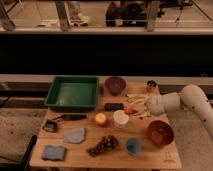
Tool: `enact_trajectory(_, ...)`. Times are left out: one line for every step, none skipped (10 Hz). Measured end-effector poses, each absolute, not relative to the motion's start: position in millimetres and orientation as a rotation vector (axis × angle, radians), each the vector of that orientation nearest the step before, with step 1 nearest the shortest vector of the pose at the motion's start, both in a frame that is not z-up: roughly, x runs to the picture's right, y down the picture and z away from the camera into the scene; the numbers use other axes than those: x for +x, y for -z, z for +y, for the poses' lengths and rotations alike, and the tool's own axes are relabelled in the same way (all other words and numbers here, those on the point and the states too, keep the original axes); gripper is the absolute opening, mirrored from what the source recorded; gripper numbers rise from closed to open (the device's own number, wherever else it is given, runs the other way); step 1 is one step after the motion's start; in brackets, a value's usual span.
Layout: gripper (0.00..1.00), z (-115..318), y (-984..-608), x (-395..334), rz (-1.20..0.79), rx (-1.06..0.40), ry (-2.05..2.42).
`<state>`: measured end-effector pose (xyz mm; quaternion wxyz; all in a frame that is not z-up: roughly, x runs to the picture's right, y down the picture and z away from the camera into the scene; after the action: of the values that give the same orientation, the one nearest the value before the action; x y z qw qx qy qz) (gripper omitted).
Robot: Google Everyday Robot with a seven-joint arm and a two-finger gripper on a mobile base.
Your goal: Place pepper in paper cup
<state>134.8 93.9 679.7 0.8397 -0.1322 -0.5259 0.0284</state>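
Wooden surface (165, 157) carries everything, and my white arm (192, 100) comes in low from three o'clock. Its reach crosses the pale yellow sticks (136, 97), so a careless sweep could scatter them toward the cup.

Next in size, the green tray (73, 92) sits at ten o'clock, well apart from the work. The red bowl (160, 132) lies at four o'clock from the cup, under my forearm's path; dipping while I move could knock its rim.

The purple bowl (115, 85) stands at twelve o'clock of the cup, out of harm's way. The paper cup (120, 118) is near the middle of the surface, upright, with the round fruit (101, 118) just beside it at nine o'clock. It looks light, so a sideways nudge from me would likely tip or slide it into the fruit.

My gripper (141, 107) hangs at about two o'clock from the cup, close to it. It is gripping, not loose.

The pepper (131, 111) shows as a small red sliver between my gripper and the cup, at the cup's two o'clock, close by its rim. I carry it above the surface. My worry: being long and slim, it could catch across the rim and fall outside, or slip loose short of the opening.
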Motion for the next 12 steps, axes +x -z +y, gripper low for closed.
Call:
enact_trajectory(0.0,93,-677,130,-1.146,-0.268,-0.063)
enact_trajectory(0.0,93,-676,127,-1.166,-0.262,-0.064)
enact_trajectory(0.0,92,-673,121,-1.198,-0.253,-0.058)
enact_trajectory(0.0,91,-671,115,-1.219,-0.25,-0.049)
enact_trajectory(0.0,90,-670,107,-1.239,-0.248,-0.037)
enact_trajectory(0.0,89,-669,97,-1.261,-0.247,-0.022)
enact_trajectory(0.0,87,-667,87,-1.284,-0.248,-0.003)
enact_trajectory(0.0,86,-667,81,-1.298,-0.249,0.007)
enact_trajectory(0.0,86,-667,76,-1.313,-0.257,0.019)
enact_trajectory(0.0,86,-667,72,-1.322,-0.259,0.024)
enact_trajectory(0.0,86,-668,71,-1.332,-0.263,0.025)
enact_trajectory(0.0,87,-668,71,-1.344,-0.269,0.023)
